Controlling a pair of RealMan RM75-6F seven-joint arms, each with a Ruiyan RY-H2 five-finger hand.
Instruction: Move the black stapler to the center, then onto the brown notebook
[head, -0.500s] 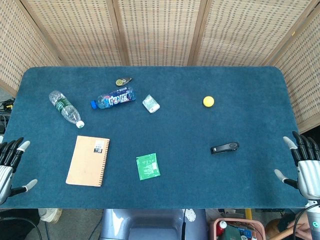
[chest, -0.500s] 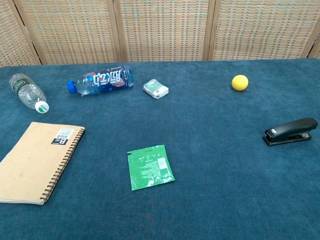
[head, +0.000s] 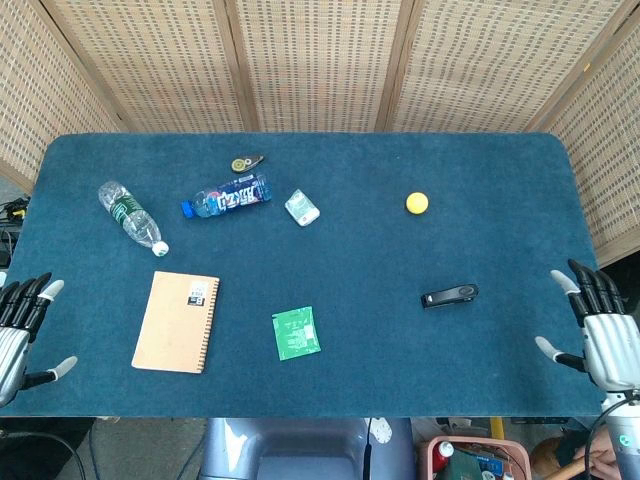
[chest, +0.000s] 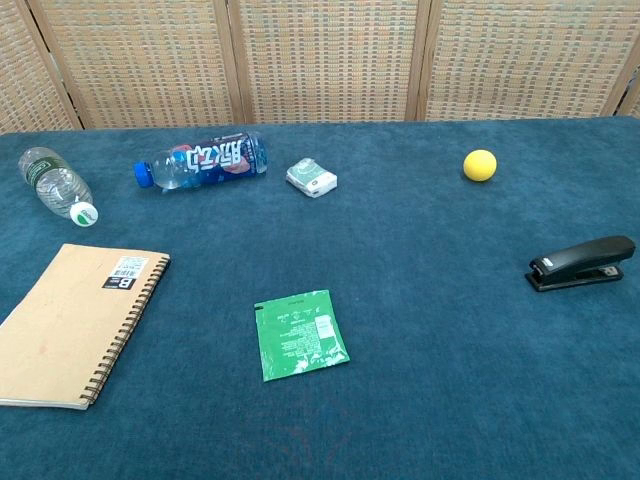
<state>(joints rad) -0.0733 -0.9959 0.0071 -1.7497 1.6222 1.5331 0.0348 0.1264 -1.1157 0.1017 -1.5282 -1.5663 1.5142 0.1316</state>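
1. The black stapler (head: 449, 296) is seen lying on its base, closed, in the lower right part of the head view, on the blue table (head: 350, 250). In the chest view it sits at the right edge, long and slim, its top arm slightly raised toward the right end.
2. The brown notebook (head: 177, 321) lies flat at lower left, spiral binding along its right edge, a small label near its top right corner, well apart from the stapler.
3. The right hand (head: 605, 335) is held at the lower right edge of the head view, fingers spread, nothing gripped.
4. The left hand (head: 18, 330) is held at the lower left edge, fingers apart, empty.
5. A green packet (head: 296, 332) lies between notebook and stapler.
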